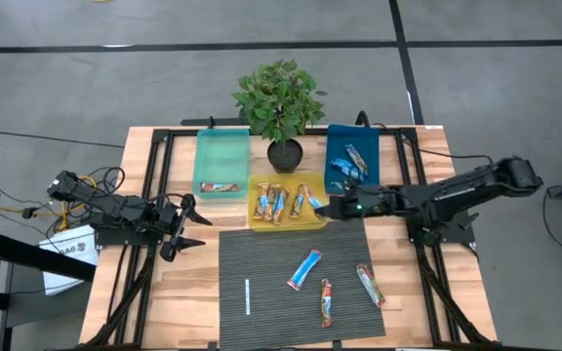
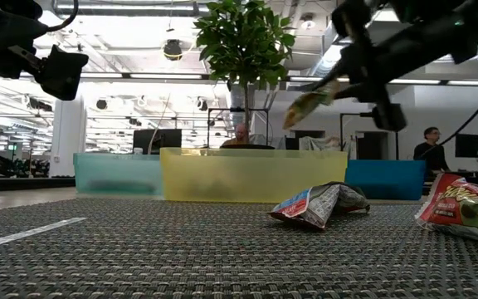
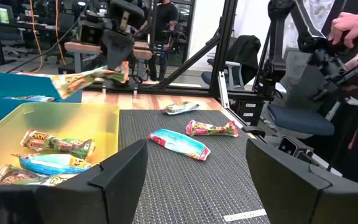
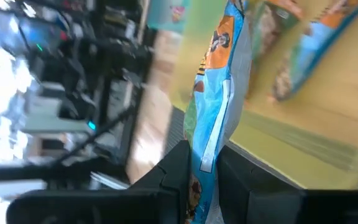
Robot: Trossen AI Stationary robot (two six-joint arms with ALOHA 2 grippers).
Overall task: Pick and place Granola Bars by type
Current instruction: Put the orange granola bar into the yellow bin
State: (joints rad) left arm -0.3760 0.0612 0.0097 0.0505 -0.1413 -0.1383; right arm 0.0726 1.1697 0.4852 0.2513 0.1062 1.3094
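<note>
Fingers (image 4: 204, 177) pinch crinkly foil bar (image 4: 216, 106) over yellow bin (image 1: 286, 222).

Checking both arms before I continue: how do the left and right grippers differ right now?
The left gripper is open and empty; the right gripper is shut on a green-orange granola bar. The left waits off the mat over bare wood at the table's left; the right hangs at the yellow bin's right end. Both are above the table.
</note>
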